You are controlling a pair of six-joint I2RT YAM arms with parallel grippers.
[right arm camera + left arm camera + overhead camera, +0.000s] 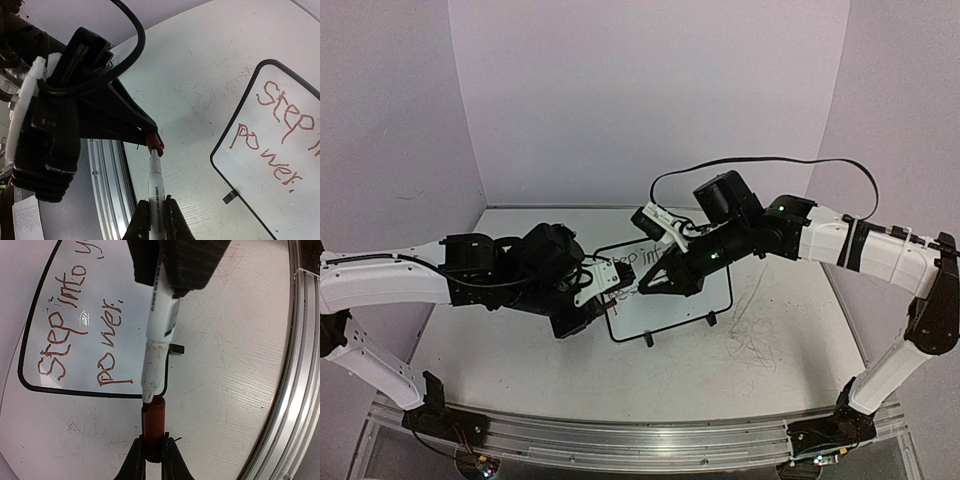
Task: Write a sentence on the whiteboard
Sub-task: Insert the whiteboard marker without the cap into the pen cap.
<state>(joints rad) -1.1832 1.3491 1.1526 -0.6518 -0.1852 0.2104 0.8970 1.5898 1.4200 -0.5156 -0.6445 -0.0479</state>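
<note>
left arm (380,282) and right arm (832,240) are both white shells with chunky black joints; black cable (760,160) loops over the right one; tiny green light (782,209) near its wrist; left hand (154,447) has slim black fingers (135,465)

My white-and-black left arm (380,280) and right arm (860,245) both reach inward and low, and they meet tip to tip. The black two-finger left claw (154,450) pinches a red cylindrical cap (153,422). The right claw (156,207) pinches a white marker barrel (155,175).
</note>
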